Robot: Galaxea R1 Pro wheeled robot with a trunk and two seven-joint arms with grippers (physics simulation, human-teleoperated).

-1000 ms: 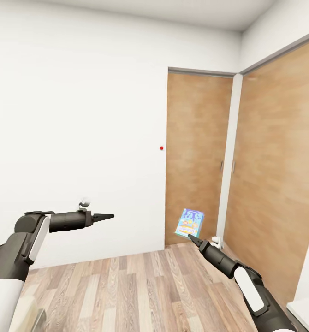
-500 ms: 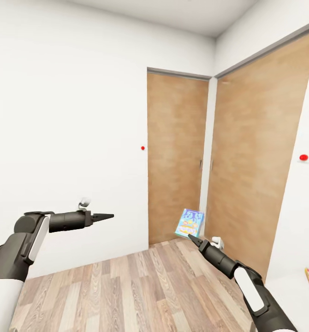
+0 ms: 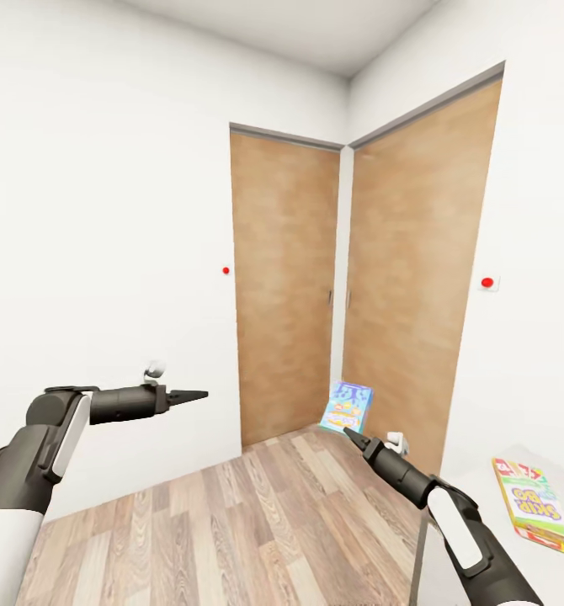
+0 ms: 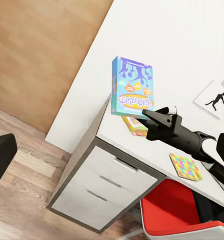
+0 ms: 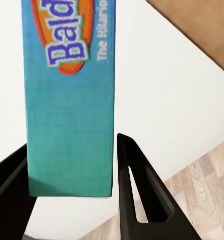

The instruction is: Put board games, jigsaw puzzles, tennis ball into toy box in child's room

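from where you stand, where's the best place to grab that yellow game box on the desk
The yellow game box lies flat on the desk, so probably come from above and pinch across its narrow width. The right gripper holds the blue game box.

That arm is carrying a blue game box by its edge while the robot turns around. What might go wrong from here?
The right gripper pinches only the lower edge of the blue board game, so the upright box might tip or slip out as the robot moves.

The yellow board game lies near the table edge; the right arm swinging over the table might knock it.

The left gripper juts forward toward the wall and might brush it while turning.
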